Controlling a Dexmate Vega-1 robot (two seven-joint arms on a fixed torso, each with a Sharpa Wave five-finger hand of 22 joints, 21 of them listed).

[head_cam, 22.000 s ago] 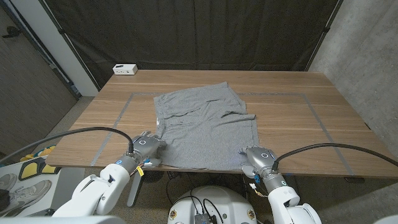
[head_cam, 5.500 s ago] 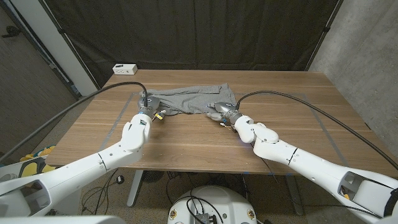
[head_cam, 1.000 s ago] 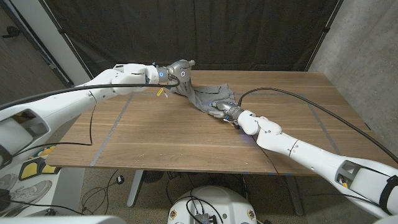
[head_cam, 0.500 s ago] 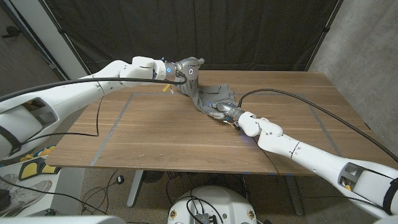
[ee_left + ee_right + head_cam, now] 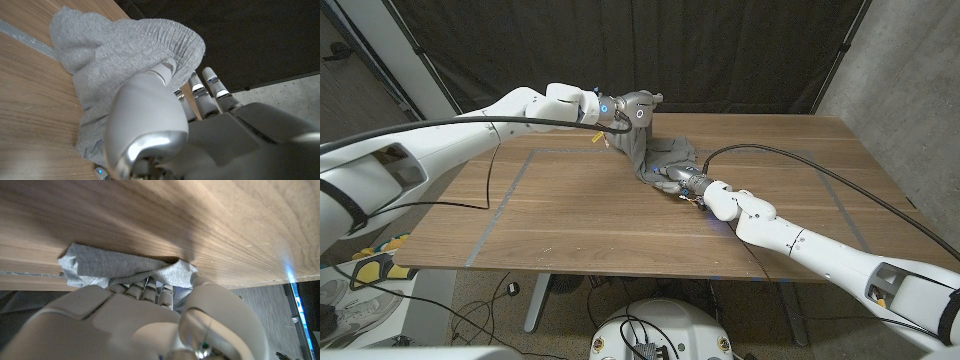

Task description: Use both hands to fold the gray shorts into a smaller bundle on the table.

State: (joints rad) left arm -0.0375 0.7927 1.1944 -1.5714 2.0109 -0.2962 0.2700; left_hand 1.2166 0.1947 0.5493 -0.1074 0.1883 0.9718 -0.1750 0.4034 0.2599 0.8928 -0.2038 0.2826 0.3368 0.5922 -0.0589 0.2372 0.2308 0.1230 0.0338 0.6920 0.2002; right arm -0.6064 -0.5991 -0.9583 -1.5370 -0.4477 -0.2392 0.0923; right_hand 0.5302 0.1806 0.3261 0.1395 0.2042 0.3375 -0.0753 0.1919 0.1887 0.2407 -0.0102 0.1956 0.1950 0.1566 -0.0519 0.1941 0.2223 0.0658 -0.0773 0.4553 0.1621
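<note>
**Carrying the lifted end over while the other hand pins the cloth**

The left hand [image 5: 638, 108] holds one end of the gray shorts [image 5: 655, 158] raised off the table [image 5: 580, 215]; in the left wrist view its fingers [image 5: 165, 70] are curled round a gathered bunch of fabric near the elastic waistband. From that hand the cloth hangs down and slopes to the right hand [image 5: 672, 179], which grips or presses the low end where the shorts meet the wood. The rest of the shorts lies bunched just beyond the right hand.

Judging by this, the fold in hand is best done by taking the raised end across and past the right hand, setting it down on the cloth lying there, with the right hand kept firm as the hinge. The hanging fabric looks slack and could twist, so a low, even carry seems wise

Hard to make out: in the right wrist view the fingers [image 5: 150, 287] are tucked into a fold of cloth, but whether they pinch it or only press it down I cannot tell. How many layers the left hand has gathered is hidden by its palm
</note>
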